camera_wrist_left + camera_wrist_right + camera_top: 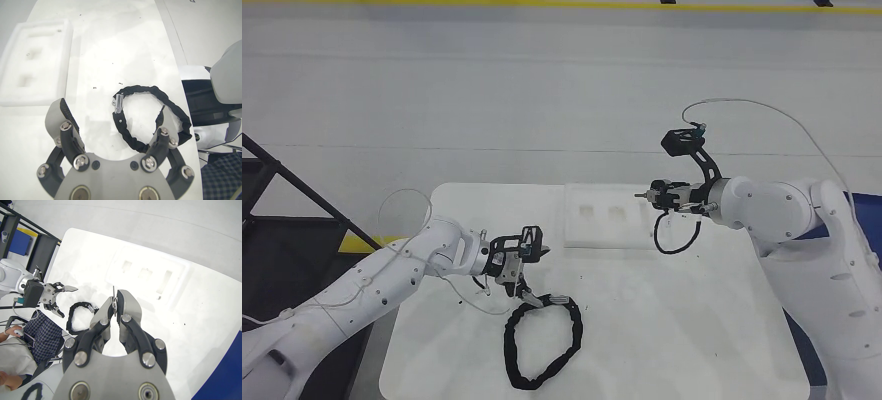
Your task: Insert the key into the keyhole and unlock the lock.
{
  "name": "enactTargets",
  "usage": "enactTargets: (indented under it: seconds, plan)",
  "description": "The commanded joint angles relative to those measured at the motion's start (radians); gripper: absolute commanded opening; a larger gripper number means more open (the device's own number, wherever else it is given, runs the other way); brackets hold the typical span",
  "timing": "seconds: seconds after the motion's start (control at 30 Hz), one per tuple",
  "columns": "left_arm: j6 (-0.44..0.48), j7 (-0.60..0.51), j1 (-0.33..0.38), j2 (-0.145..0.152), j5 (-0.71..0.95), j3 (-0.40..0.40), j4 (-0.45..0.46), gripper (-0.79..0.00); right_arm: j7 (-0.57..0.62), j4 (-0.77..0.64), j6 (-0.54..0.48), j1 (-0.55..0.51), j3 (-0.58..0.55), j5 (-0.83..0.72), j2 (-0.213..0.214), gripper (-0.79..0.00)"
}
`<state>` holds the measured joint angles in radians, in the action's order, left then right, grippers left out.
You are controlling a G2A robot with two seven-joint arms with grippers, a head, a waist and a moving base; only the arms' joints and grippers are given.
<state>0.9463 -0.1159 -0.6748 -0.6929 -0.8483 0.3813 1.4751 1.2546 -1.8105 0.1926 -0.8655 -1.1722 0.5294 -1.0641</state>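
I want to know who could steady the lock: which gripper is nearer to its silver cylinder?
Left. The left gripper hangs open close to the silver lock cylinder; the right gripper, shut on the key, is far off by the foam tray.

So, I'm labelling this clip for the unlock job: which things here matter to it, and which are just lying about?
For the job:
key, pinched in the right gripper
black chain lock with its silver cylinder, on the table
open left gripper near it

Lying about:
white foam tray
small dark specks on the table
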Motion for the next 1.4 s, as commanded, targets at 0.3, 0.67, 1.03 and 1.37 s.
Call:
enactTargets:
  seconds: [0.3, 0.67, 1.03, 1.37]
  plan:
    - [-0.043, 0.034, -0.009, -0.002, -0.008, 0.018, 0.019, 0.000, 0.000, 0.000, 0.000, 0.000, 0.000, 0.000, 0.000, -0.785]
    - [-0.143, 0.437, -0.155, -0.033, -0.388, 0.003, -0.053, 0.000, 0.000, 0.000, 0.000, 0.000, 0.000, 0.000, 0.000, -0.785]
    - [-0.240, 0.673, -0.179, -0.087, -0.653, -0.028, -0.167, 0.000, 0.000, 0.000, 0.000, 0.000, 0.000, 0.000, 0.000, -0.785]
    - [-0.227, 0.666, -0.164, -0.134, -0.739, -0.038, -0.222, 0.000, 0.000, 0.000, 0.000, 0.000, 0.000, 0.000, 0.000, -0.785]
